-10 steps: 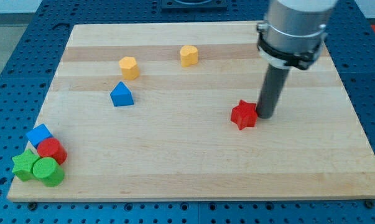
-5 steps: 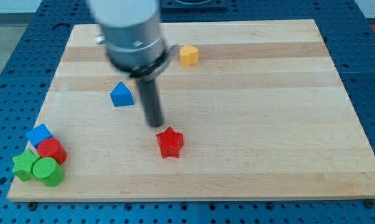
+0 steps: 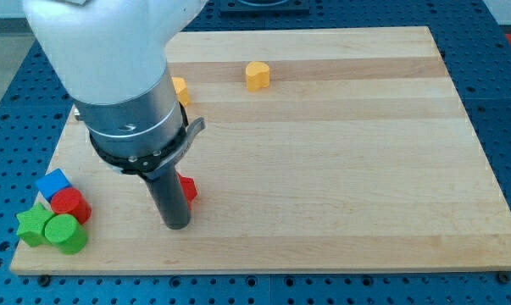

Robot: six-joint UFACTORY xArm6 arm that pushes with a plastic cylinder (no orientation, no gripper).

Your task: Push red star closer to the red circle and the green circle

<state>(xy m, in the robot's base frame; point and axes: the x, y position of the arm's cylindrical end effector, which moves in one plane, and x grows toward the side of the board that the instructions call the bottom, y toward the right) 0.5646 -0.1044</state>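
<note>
My tip (image 3: 176, 225) sat against the red star (image 3: 187, 189).
No fingers, only a rod; red circle (image 3: 69, 204) and green circle (image 3: 64, 233) lay left.

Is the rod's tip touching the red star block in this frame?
Cannot tell. In the camera view the rod hides most of the red star block; my tip sits just below-left of it, with no contact or gap visible.
</note>
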